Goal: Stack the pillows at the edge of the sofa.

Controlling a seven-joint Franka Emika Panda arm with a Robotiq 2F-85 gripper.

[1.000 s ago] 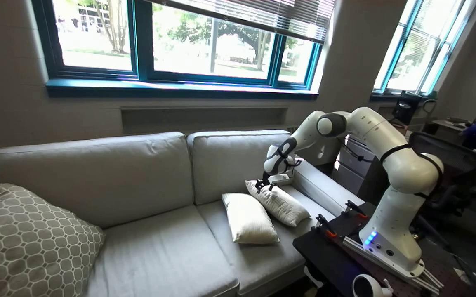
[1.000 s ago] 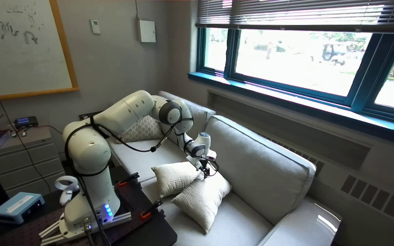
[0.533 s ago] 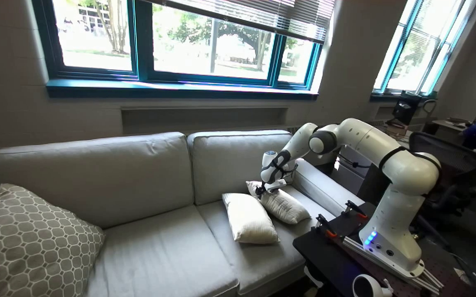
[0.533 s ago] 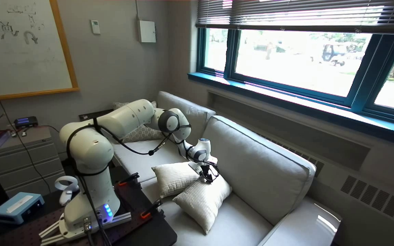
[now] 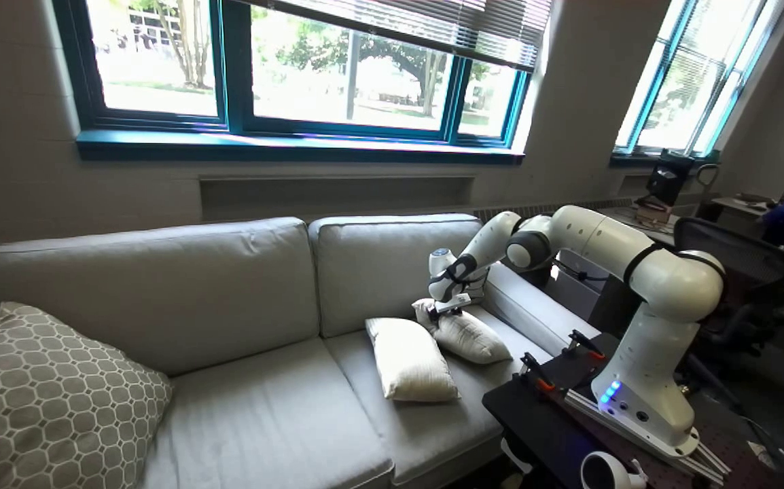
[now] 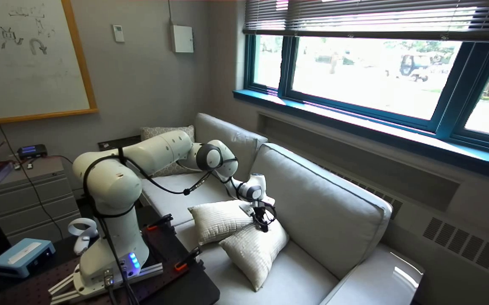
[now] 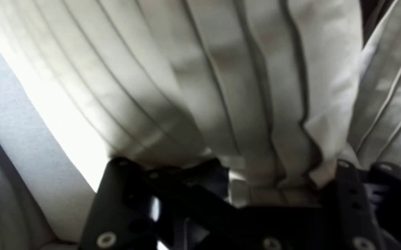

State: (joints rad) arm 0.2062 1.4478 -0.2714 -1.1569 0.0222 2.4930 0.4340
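By the look of things, no stack has yet been made. In both exterior views the left pillow (image 5: 411, 360) and the right pillow (image 5: 473, 339) are seen side by side on the right half of the sofa (image 5: 249, 407), their adjoining edges close together; whether they slightly overlap cannot be made out. The right pillow is laid slantwise, nearer to the padded armrest (image 5: 535, 305), while the left one is laid toward the middle and is not held. The gripper (image 7: 273, 173) is pressed into the far part of the right pillow. In the wrist view, the pillow's pleated cloth is seen bunched between its fingers (image 7: 348, 201), but the fingertips are buried in the folds, so whether a firm grip has been closed cannot be told. The taking of this pillow is judged to be the step in hand. If so, most of the task is left: the right pillow is to be lifted or shifted, and one pillow is to be laid on the other at whichever edge of the sofa is meant; which is to serve as base cannot be told. The patterned cushion (image 5: 66, 387) at the left end is not called for.
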